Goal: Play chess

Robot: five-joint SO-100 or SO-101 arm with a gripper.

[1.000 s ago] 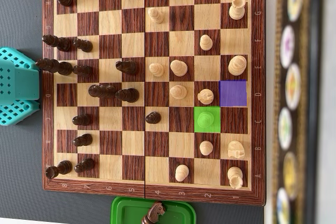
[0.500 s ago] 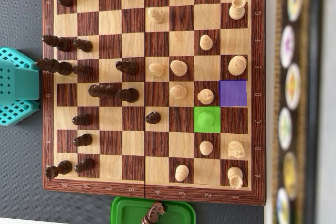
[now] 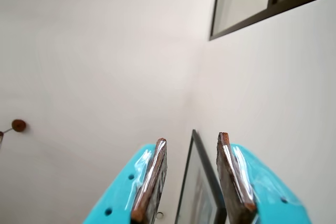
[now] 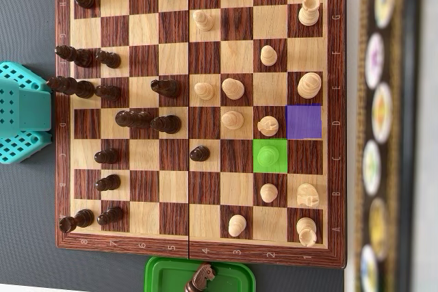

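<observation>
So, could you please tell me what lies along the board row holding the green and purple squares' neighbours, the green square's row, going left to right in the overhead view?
Dark pawn → dark pawn → green highlighted square, all within the chessboard.

Home rm; plain wall (image 3: 94, 51), framed picture (image 3: 197, 192)

Brown-and-tan checkered board (image 4: 144, 29) (green tray (image 4: 168, 271))

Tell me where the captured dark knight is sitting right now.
In the overhead view, the dark knight lies off the chessboard, on the green tray at the bottom edge, just below the board's centre fold.
</observation>
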